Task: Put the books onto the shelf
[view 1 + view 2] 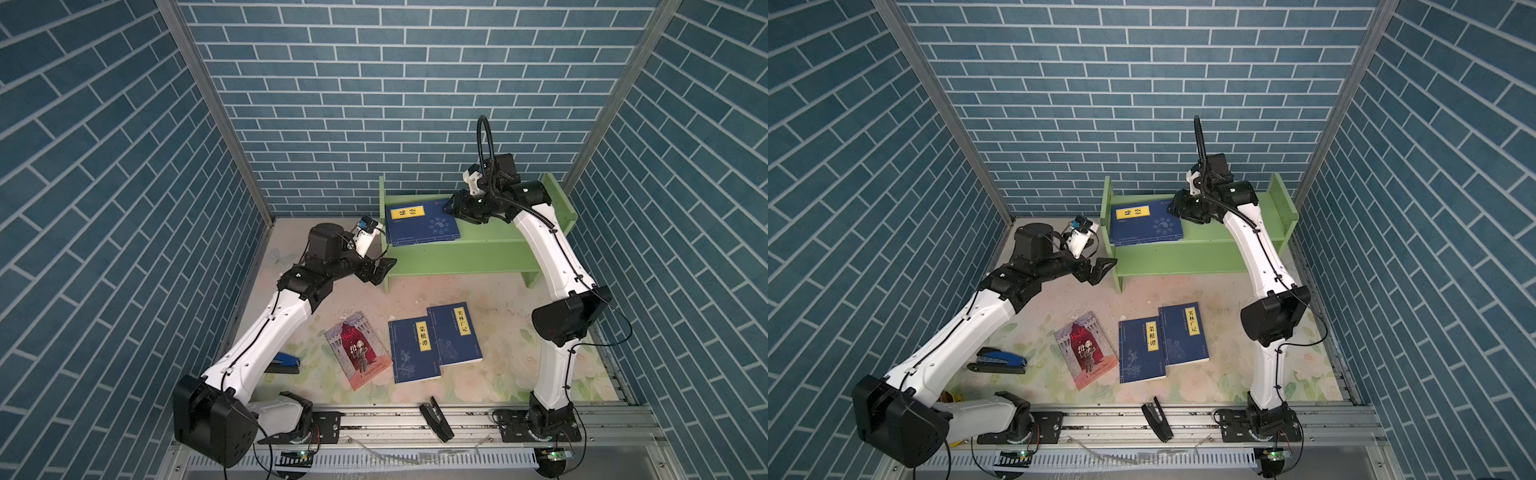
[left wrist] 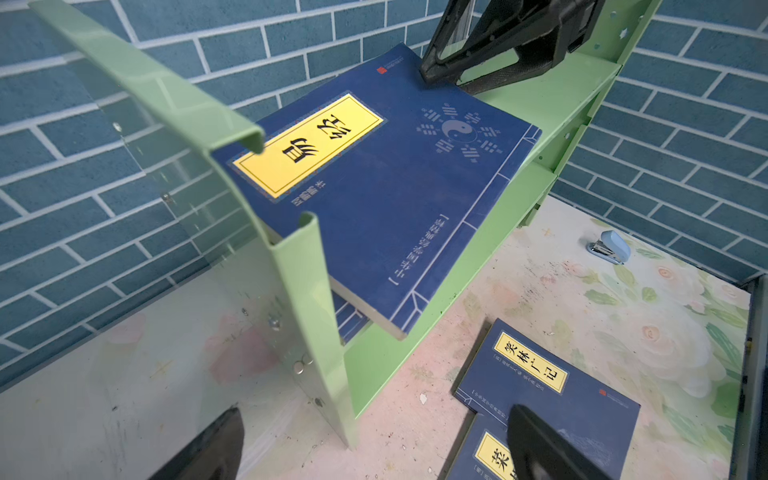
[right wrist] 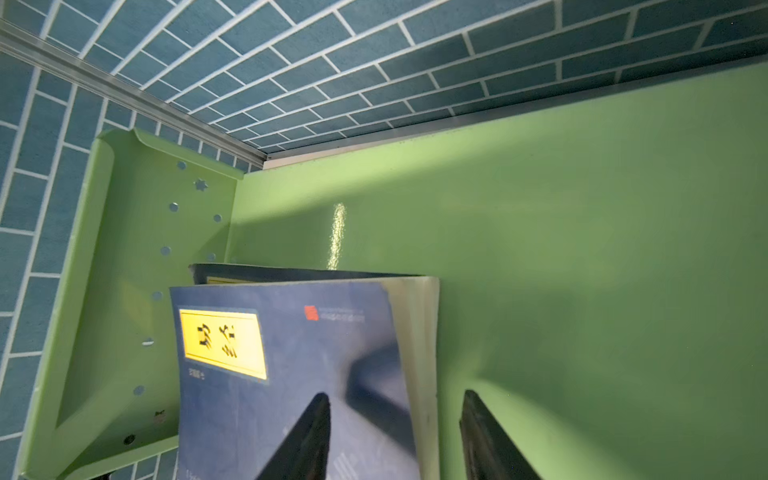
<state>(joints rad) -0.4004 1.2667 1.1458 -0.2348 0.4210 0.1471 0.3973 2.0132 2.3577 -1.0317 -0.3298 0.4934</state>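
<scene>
The light green shelf (image 1: 457,253) (image 1: 1183,257) stands at the back. On its upper tier a dark blue book (image 1: 419,226) (image 2: 374,187) (image 3: 291,374) lies flat over another blue book (image 2: 349,316), against the drilled end panel. My right gripper (image 1: 449,210) (image 3: 397,395) is open at that book's back right corner, one finger over the cover, the other over bare shelf (image 3: 582,249). My left gripper (image 1: 384,270) (image 2: 374,411) hangs wide open and empty by the shelf's left leg. On the table lie a red-and-grey book (image 1: 358,351) and two blue books (image 1: 413,351) (image 1: 455,334).
A dark blue stapler (image 1: 286,365) (image 1: 1000,360) lies under my left forearm. A small light blue stapler (image 2: 609,247) sits near the right wall. A black wedge-shaped part (image 1: 435,417) lies on the front rail. Brick-patterned walls close in the back and sides.
</scene>
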